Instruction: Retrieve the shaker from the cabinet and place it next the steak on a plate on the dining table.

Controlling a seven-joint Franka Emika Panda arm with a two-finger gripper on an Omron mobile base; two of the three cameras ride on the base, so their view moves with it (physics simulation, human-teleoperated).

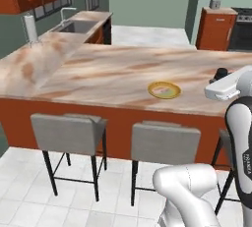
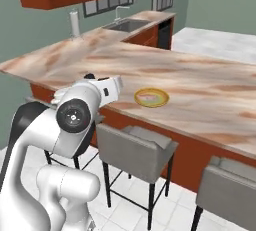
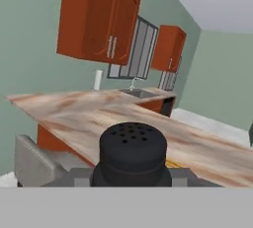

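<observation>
My gripper (image 3: pixel 132 173) is shut on the small black shaker (image 3: pixel 132 148), whose perforated top fills the lower middle of the hand view. The hand (image 1: pixel 222 87) hovers over the near right part of the marbled dining table (image 1: pixel 108 71), to the right of the yellow-rimmed plate (image 1: pixel 164 90); in the right base view the hand (image 2: pixel 106 88) sits left of the plate (image 2: pixel 151 97). A small pinkish steak (image 1: pixel 161 90) lies on the plate, hard to make out. The reddish-brown wall cabinet (image 3: pixel 99 19) hangs far off with its doors closed.
Grey stools (image 1: pixel 69 132) (image 1: pixel 165 142) stand along the table's near side, below the hand. A sink (image 1: pixel 78 26) and a paper towel roll (image 1: pixel 30 28) are on the far left counter. A dark stove (image 1: pixel 241 24) stands at the back right.
</observation>
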